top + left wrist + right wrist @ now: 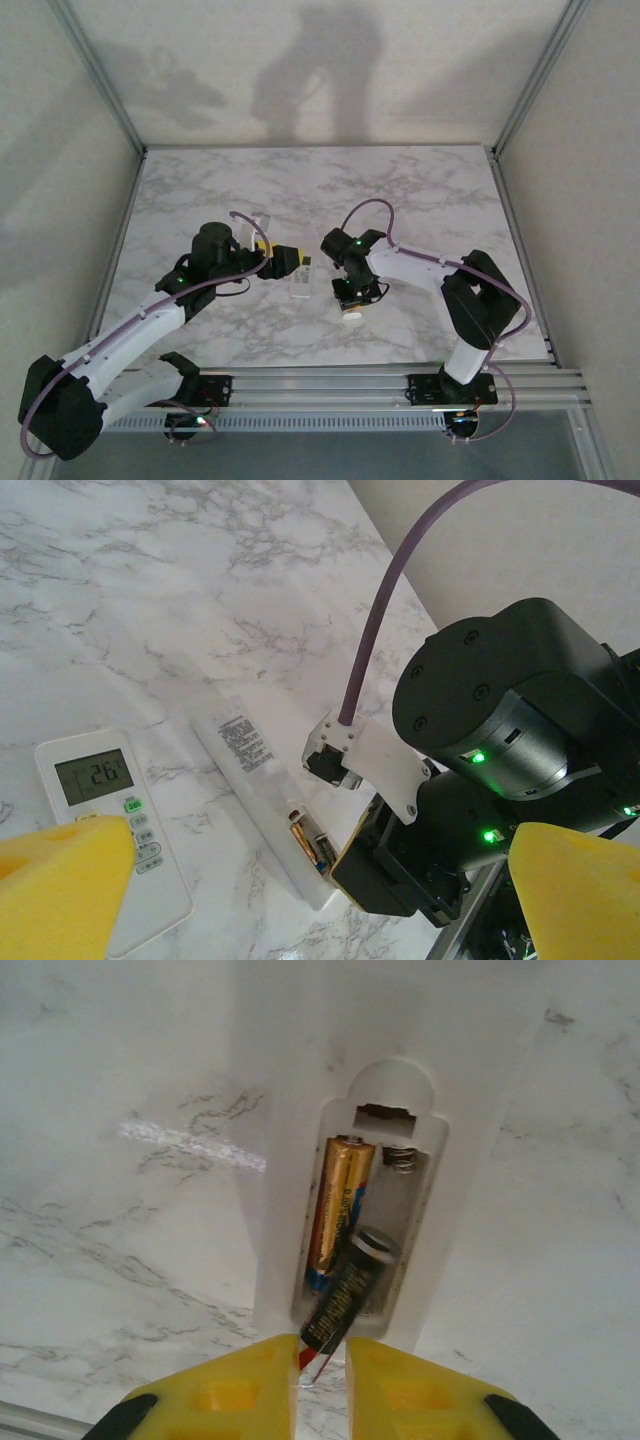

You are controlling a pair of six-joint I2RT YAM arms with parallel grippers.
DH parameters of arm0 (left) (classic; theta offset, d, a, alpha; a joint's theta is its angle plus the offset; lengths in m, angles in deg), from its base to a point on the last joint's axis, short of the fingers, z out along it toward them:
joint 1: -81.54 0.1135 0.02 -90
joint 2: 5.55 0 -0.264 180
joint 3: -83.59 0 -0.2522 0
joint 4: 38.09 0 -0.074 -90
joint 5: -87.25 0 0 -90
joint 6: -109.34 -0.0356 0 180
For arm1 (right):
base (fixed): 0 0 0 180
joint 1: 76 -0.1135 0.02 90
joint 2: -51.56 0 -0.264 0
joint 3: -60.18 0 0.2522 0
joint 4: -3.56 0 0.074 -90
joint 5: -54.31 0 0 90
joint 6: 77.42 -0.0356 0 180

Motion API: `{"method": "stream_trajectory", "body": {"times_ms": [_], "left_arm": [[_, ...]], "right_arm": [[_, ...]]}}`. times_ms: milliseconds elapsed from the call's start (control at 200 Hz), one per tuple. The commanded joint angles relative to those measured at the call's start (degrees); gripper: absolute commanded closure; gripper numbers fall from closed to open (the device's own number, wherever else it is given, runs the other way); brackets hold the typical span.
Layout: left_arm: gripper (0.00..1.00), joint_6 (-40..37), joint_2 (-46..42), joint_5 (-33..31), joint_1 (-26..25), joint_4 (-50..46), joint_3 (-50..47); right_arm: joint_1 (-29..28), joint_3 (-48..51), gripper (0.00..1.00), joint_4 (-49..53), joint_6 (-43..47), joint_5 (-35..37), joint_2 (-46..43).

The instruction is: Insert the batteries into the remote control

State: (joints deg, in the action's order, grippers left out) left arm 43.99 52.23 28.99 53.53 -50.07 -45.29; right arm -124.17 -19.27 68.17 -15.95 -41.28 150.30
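remote control point(262, 785) lies face down on the marble table point(150, 600) in my left wrist view, its compartment point(308, 840) open, just beside the display remote point(105, 830). my left gripper point(320, 880) is spread wide.

in my right wrist view the right gripper point(322, 1345) pinches a dark battery point(345, 1295), tilted into the free slot beside a seated gold battery point(338, 1200).

from the top i see both grippers close together near mid-table.

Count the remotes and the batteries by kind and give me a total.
Remotes: 2, the slim remote control, lying back up, and the remote with a display.
Batteries: 2, the seated battery in the open compartment and the tilted battery, its low end between the jaws of the right gripper.
Total: 4.
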Motion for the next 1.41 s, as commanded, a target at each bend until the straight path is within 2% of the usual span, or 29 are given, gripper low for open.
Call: {"method": "stream_trajectory", "body": {"times_ms": [0,275,411,561,871,996,1402], "left_arm": [[0.04,-0.12,-0.78,0.46,0.41,0.88,-0.36],[0.04,-0.21,-0.91,0.39,0.41,0.85,-0.54],[0.04,-0.23,-0.91,0.35,0.41,0.92,-0.62],[0.04,0.08,-0.90,0.34,0.41,1.12,-1.05],[0.04,0.07,-1.02,0.14,0.41,1.00,-1.15],[0.04,0.31,-1.03,0.34,0.41,1.29,-1.32],[0.04,0.04,-1.00,0.24,0.41,1.33,-1.50]], "right_arm": [[-0.33,-1.46,0.82,2.50,-1.81,1.94,1.10],[-0.35,-1.29,0.82,2.78,-5.09,4.22,0.62],[-0.35,-0.96,0.81,1.02,-4.97,1.87,-0.76],[-0.03,-0.64,0.79,0.78,-6.55,2.97,-2.92],[0.26,1.98,0.87,-1.29,-7.82,0.67,-2.12],[0.27,1.91,0.90,0.28,-7.61,2.88,-0.21],[0.18,1.14,0.92,-1.53,-7.85,2.98,2.90]]}}
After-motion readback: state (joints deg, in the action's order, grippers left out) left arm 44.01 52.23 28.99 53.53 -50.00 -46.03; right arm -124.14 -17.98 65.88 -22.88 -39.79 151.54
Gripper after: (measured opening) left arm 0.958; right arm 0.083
